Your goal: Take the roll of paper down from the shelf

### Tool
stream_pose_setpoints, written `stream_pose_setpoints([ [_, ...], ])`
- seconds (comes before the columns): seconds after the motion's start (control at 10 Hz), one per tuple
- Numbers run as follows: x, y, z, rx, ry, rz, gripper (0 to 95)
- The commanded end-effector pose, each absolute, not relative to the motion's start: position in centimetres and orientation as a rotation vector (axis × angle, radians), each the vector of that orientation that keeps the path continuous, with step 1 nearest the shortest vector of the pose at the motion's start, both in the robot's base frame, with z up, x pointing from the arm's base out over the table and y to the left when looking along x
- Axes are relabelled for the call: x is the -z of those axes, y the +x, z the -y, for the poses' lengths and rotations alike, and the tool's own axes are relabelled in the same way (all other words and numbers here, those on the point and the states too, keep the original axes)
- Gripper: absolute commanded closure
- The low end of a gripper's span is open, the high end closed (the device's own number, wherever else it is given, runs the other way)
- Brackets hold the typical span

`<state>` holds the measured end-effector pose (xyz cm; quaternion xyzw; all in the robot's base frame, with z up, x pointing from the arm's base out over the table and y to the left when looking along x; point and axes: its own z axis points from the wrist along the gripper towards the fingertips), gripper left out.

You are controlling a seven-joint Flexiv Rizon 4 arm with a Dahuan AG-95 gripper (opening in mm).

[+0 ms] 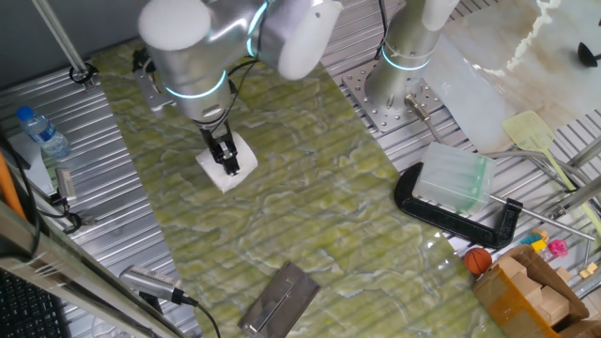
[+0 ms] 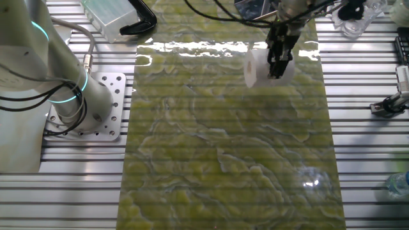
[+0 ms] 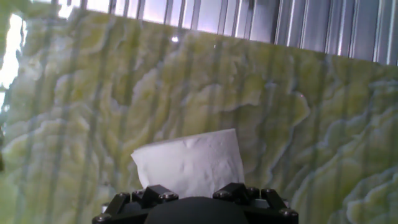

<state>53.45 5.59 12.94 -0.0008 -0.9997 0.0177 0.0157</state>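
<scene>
1. The roll of paper (image 1: 226, 161) looks light and soft; squeezing it hard would likely dent it, so a gentle hold across its sides suits.
2. The claw (image 1: 225, 158) is closed on the roll, over the green marbled surface (image 1: 310, 197), well apart from the shelf (image 1: 280, 299).
3. No readable writing or brand shows.

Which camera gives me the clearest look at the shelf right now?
One fixed view: the shelf lies whole near the bottom edge, a shiny grey slab on the green mat, far from the gripper at the roll of paper. The other fixed view and the hand view do not show the shelf.
</scene>
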Motion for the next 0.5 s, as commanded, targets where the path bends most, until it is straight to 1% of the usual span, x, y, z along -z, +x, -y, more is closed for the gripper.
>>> stream_pose_setpoints([
  [0.1, -10.04, 54.60, -4.52, -0.049, -0.004, 3.125, 95.0],
  [0.3, -9.08, 54.87, -4.12, -0.046, -0.023, 3.138, 95.0],
  [0.5, -9.08, 54.87, -4.03, -0.042, -0.033, 3.150, 95.0],
])
